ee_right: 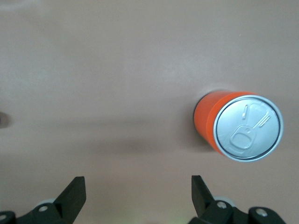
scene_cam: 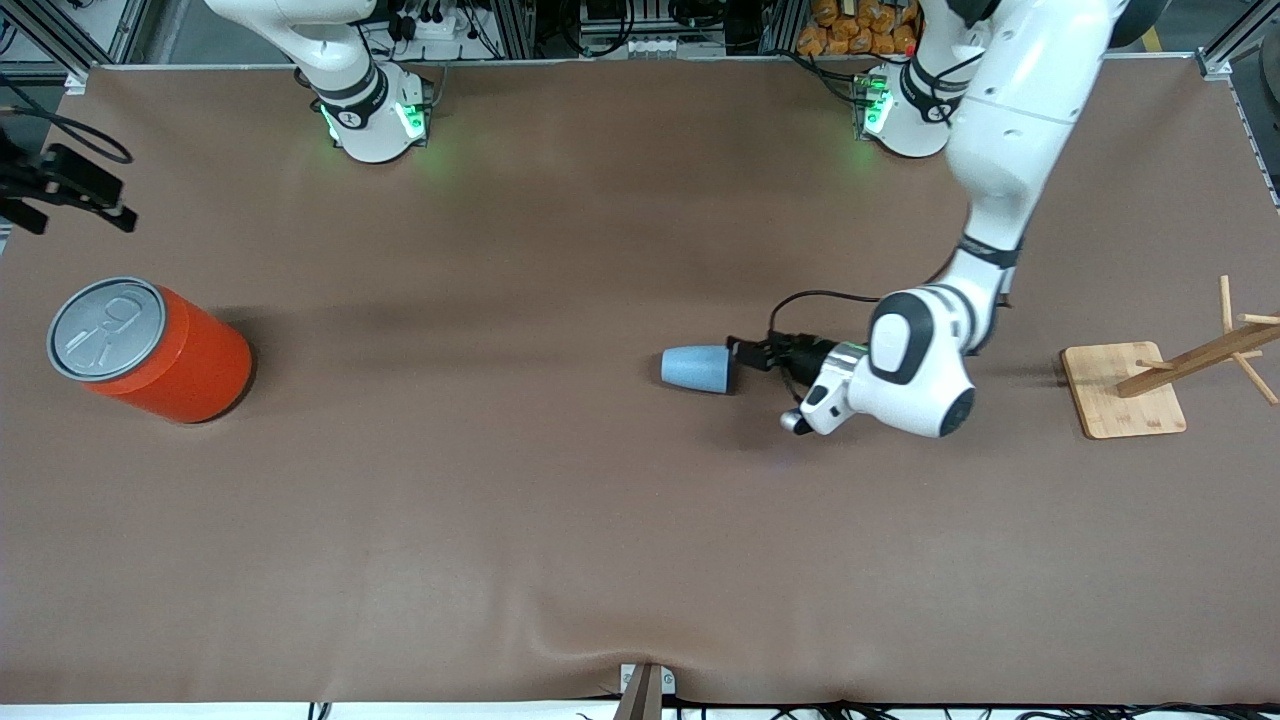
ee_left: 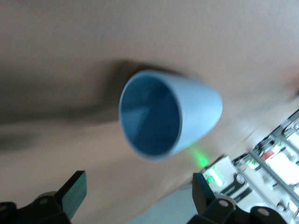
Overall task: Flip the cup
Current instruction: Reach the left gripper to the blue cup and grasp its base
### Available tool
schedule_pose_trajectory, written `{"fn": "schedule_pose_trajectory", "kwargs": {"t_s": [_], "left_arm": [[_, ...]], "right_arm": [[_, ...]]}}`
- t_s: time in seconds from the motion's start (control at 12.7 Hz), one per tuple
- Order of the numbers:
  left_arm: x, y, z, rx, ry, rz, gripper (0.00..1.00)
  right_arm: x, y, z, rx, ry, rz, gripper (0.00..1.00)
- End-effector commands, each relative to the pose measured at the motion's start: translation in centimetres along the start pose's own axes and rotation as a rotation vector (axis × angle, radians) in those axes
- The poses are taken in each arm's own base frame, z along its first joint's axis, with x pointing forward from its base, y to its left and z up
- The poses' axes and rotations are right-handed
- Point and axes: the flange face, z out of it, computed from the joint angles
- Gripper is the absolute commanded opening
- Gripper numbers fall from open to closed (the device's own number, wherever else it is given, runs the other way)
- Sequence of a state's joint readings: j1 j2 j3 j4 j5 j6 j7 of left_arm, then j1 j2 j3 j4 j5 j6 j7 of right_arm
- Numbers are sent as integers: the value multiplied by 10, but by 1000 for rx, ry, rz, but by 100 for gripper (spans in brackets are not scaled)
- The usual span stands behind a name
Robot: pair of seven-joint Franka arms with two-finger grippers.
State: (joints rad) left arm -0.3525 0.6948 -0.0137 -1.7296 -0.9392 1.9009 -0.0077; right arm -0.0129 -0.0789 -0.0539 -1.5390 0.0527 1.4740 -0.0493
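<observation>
While the cup (scene_cam: 697, 368) lies sideways (mouth toward jaws) | left gripper (scene_cam: 745, 353) wide, just beside it | right gripper (ee_right: 135, 198) wide over bare table (scene_cam: 500, 500), waiting

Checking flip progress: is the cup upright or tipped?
Tipped: the cup lies on its side, its open mouth facing the left gripper.

High front view — two wrist close-ups

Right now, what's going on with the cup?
Left gripper open, low at the cup's mouth. Cup on its side, not gripped. Right gripper open, waiting above table. Nothing in the way.
</observation>
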Motion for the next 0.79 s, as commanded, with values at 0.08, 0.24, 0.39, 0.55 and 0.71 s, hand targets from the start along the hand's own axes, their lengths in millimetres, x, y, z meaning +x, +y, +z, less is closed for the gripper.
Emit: {"fn": "schedule_pose_trajectory", "kwargs": {"t_s": [0.08,0.24,0.39,0.55,0.71], "left_arm": [[13,7,1,-115,82,-21,100],[17,8,2,-133,120,-30,100],[18,12,11,-147,144,-40,100],[20,20,29,-136,166,-33,100],[20,20,29,-136,167,-33,72]], "right_arm": [[3,3,-7,82,-27,-4,100],[3,4,-7,82,-30,-11,100],[3,6,-7,73,-29,-43,100],[4,10,-7,74,-28,-74,100],[3,9,-7,73,-30,-86,100]]}}
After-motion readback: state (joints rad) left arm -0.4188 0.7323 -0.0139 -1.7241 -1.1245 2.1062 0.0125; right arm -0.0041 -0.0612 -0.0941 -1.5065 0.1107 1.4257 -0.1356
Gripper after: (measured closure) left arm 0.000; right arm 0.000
